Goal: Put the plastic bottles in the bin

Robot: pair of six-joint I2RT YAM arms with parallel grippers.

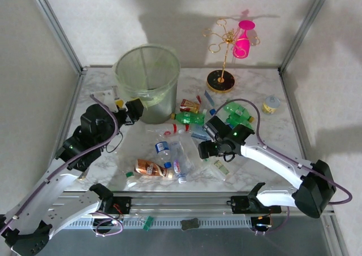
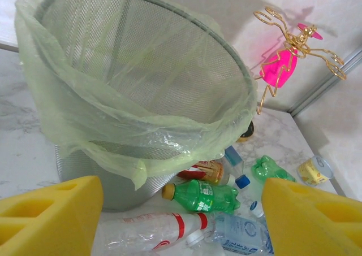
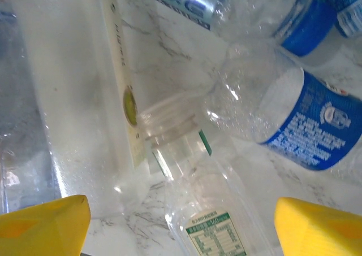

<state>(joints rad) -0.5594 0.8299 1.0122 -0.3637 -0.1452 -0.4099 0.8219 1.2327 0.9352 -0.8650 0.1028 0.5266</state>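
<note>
Clear bottle (image 3: 215,228) on the tabletop (image 3: 169,47), directly under the right gripper (image 3: 181,233).
Jaws spread, empty; bottle's long axis crosses their closing line. Bin (image 1: 167,100) stands far left, beside the open-jawed left gripper (image 1: 134,110).

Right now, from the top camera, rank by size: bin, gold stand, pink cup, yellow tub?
Largest first: bin, gold stand, pink cup, yellow tub. The cup hangs higher, so cup versus tub is unsure.

Bright, diffuse light is falling from overhead, casting soft grey shadows on the white back wall (image 1: 169,13) behind the gold wire stand (image 1: 225,41). At the right wrist, glare is washing out the clear plastic bottles (image 3: 240,95), which are looking soft.
</note>
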